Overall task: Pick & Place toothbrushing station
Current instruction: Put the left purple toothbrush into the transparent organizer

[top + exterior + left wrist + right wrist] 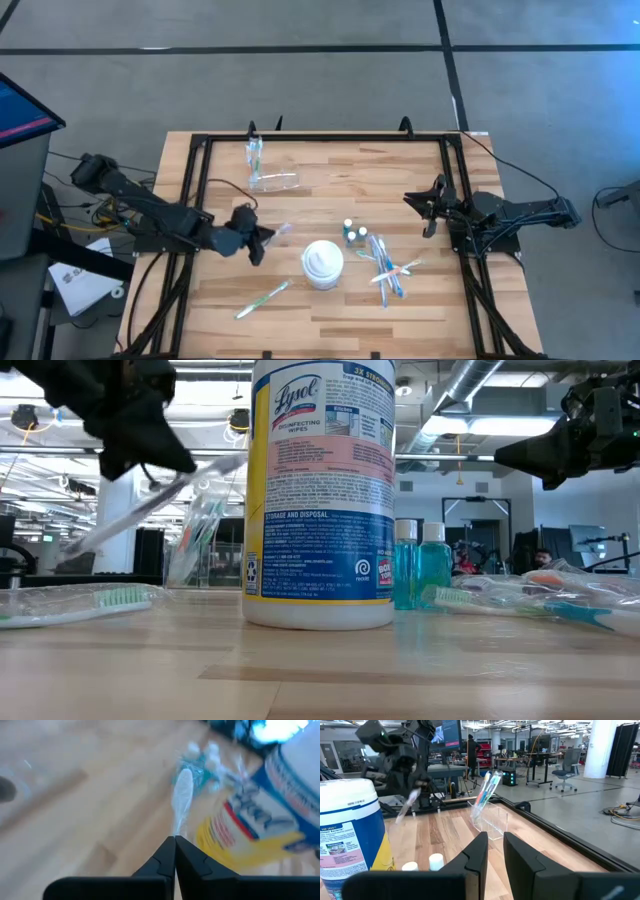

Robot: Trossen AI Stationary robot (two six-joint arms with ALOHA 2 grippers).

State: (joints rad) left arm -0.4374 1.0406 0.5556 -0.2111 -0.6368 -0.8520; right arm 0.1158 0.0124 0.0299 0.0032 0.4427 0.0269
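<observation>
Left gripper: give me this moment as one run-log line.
left gripper: shut on thin clear-wrapped toothbrush, lifted | right gripper: idle at right edge | white round wipes tub: mid-table

Wipes tub (322, 490) upright mid-table, left gripper (150, 455) raised — pinching pale toothbrush (150, 505)

Table layout, seen from above

The wipes tub (323, 264) stands near the table's (400, 180) middle, with three small bottles (353, 233) just behind it to the right and a pile of toothbrushes (388, 268) on its right. One toothbrush (262, 298) lies alone at front left. At back left an upright cup (255, 153) holds brushes. The left gripper (262, 236) hangs left of the tub, the right gripper (428, 205) at the right edge.
</observation>
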